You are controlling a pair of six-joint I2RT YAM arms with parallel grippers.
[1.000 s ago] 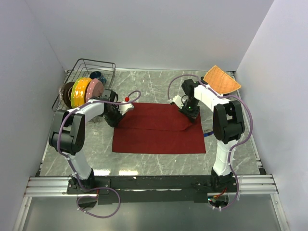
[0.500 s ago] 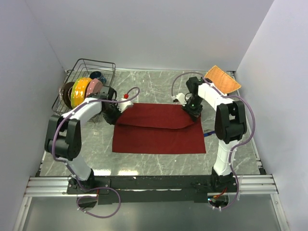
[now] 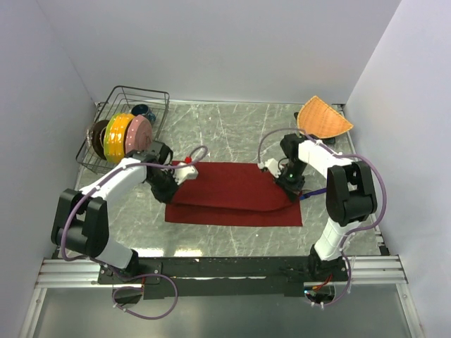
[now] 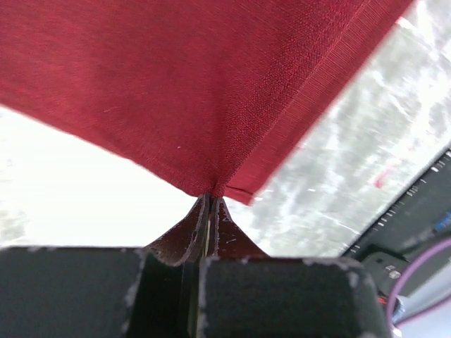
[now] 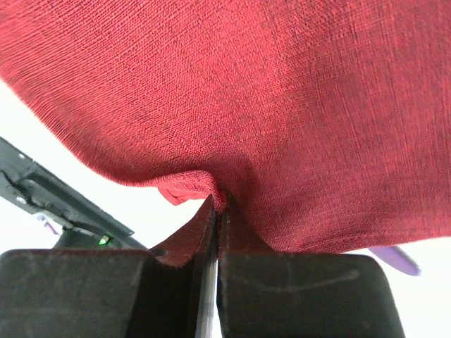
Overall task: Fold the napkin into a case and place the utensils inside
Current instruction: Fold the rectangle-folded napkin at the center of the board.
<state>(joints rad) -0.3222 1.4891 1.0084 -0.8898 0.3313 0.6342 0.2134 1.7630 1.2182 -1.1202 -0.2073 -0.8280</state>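
The marble table (image 3: pixel 232 134) carries the dark red napkin (image 3: pixel 232 193), which spreads between the two sets of fingers and is doubled over, with an upper layer lying on a longer lower one whose strip shows on the near side. The left arm (image 3: pixel 116 179) bends out to its own left at the elbow and reaches in, wrist tipped down. The left gripper (image 4: pixel 210 201) has its fingers pressed together, pinching a hemmed corner of the upper layer. The right arm (image 3: pixel 331 165) folds at the elbow and angles inward, wrist also tipped down. The right gripper (image 5: pixel 218 201) is pinched tight on a bunched fold of the cloth's right edge. A wire dish rack (image 3: pixel 151 95) with coloured plates stands beyond the left fingers, and an orange fan-shaped mat (image 3: pixel 324 118) lies beyond the right fingers. The purple knife (image 5: pixel 396 260) pokes out from under the napkin just beside the right fingers.
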